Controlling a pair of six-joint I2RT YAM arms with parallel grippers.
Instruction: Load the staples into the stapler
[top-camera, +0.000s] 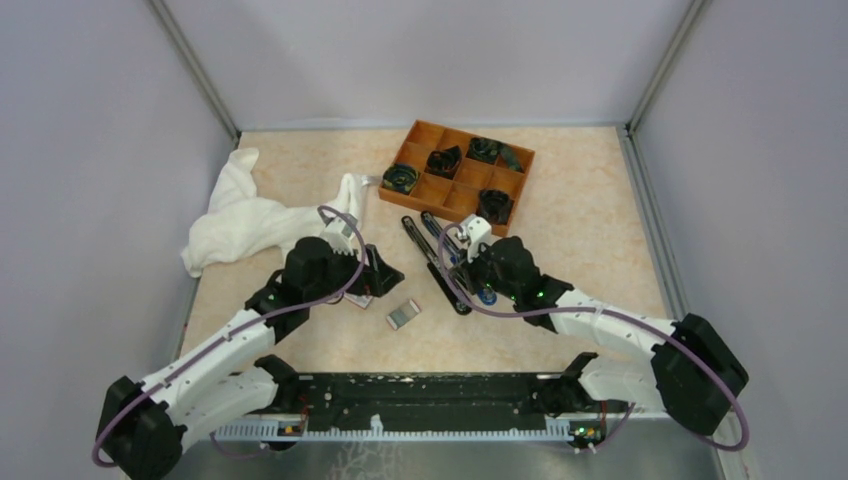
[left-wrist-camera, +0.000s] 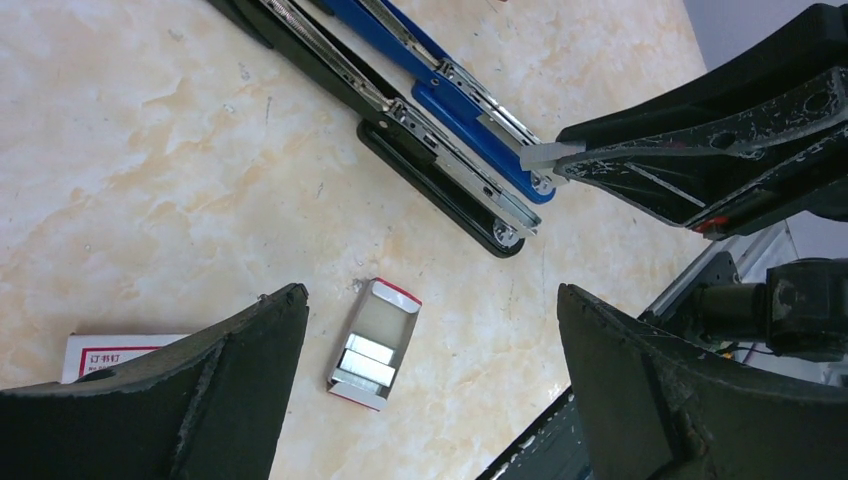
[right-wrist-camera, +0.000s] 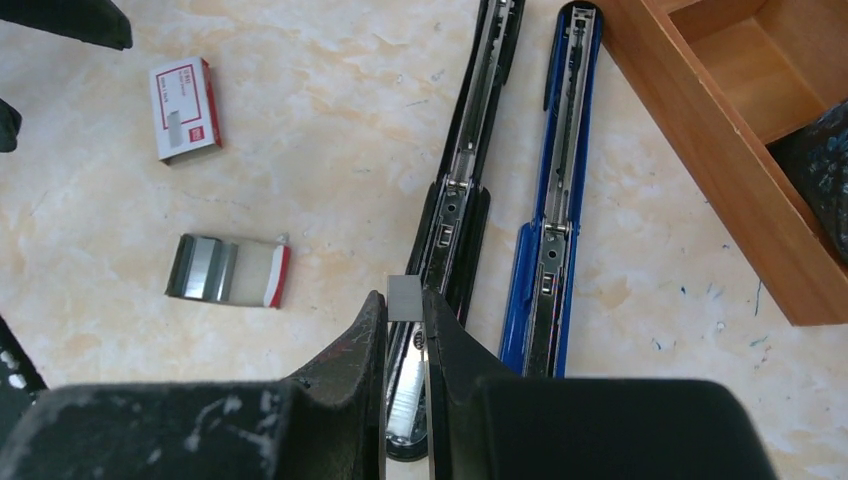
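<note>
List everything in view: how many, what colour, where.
black stapler: one, black, opened flat mid-table
blue stapler: one, blue and black, opened flat between the black stapler and the organiser
staple block: one, silver-grey, pinched over the black stapler
carton tray: one, white with a red end, holding more staples, near side of the table
carton sleeve: one, white with a red label, by the left gripper
organiser: one, orange, far side
bundles: at least four, black, in the organiser's compartments
cloth: one, white, far left
left gripper: open, above the carton tray
right gripper: shut on the staple block
</note>
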